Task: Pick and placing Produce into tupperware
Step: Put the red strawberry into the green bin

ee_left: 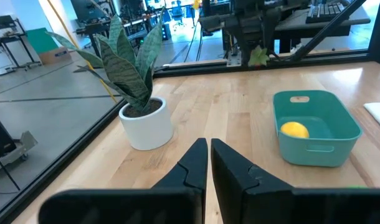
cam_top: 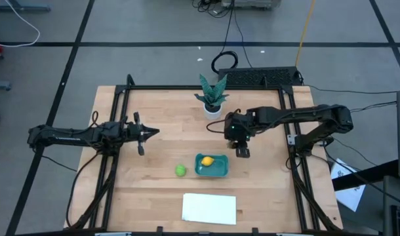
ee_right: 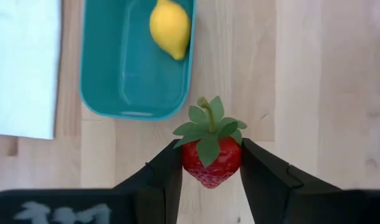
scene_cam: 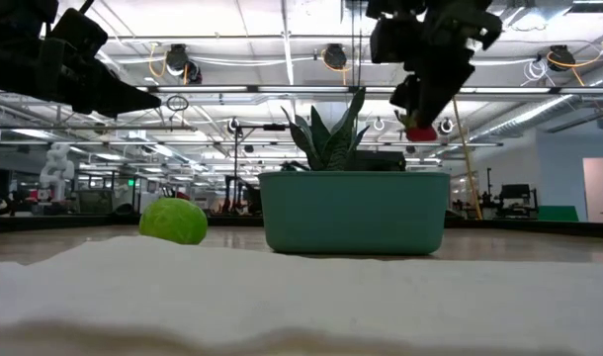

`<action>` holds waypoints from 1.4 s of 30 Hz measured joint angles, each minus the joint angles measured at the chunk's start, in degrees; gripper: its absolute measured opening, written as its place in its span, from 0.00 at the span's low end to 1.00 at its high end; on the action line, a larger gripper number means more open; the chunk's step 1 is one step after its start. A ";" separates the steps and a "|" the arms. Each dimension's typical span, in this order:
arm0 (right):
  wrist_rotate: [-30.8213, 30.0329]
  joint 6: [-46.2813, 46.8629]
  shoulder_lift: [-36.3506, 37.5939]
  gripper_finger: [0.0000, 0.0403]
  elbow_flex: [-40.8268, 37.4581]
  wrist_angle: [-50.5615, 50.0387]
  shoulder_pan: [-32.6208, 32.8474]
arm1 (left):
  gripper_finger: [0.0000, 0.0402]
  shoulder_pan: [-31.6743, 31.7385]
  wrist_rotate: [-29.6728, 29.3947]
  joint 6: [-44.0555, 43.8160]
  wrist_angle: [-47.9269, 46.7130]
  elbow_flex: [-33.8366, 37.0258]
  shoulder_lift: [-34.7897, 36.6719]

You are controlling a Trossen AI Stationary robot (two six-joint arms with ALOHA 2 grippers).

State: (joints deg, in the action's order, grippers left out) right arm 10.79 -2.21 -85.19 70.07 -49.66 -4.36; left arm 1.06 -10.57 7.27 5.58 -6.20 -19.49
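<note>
One of three done: lemon (ee_right: 170, 27) already in teal tub (ee_right: 106, 87). Strawberry (ee_right: 211, 163) pinched in right claw (ee_right: 210, 167), raised off bench (cam_top: 160, 124), tub just ahead, not yet over it. Lime (cam_top: 180, 170) loose beyond tub. Left claw (ee_left: 209, 163) shut, empty, well apart.

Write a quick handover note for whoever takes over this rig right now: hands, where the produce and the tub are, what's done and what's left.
Right hand: shut on the red strawberry, held in the air just beside the teal tub, on the right arm's side, not yet over it.
Left hand: shut, empty, waiting over the table's left side.
Yellow lemon: already inside the tub.
Lime-green fruit: on the table just left of the tub.
Done: lemon placed, strawberry picked up.
Left: move the strawberry over the tub and release it, then pick and place the lime-green fruit.
</note>
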 joint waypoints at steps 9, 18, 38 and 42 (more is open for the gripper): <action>0.00 -1.34 0.00 0.31 7.63 -4.93 -2.66 | 0.06 0.00 0.00 0.00 0.09 0.00 0.00; 0.32 -1.95 0.00 0.31 9.06 -3.99 -3.92 | 0.06 -0.02 0.00 0.37 0.11 0.00 0.00; 10.63 -0.15 -3.64 0.31 9.98 3.89 -2.87 | 0.06 -0.02 -0.02 0.46 1.22 -0.02 0.02; 10.62 -0.20 -5.46 0.31 11.84 3.60 -1.40 | 0.06 -0.02 -0.01 0.35 1.27 -0.02 0.02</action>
State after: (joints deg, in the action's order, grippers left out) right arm 21.41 -2.41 -90.65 81.91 -46.06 -5.76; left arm 1.04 -10.58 7.62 6.85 -6.22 -19.46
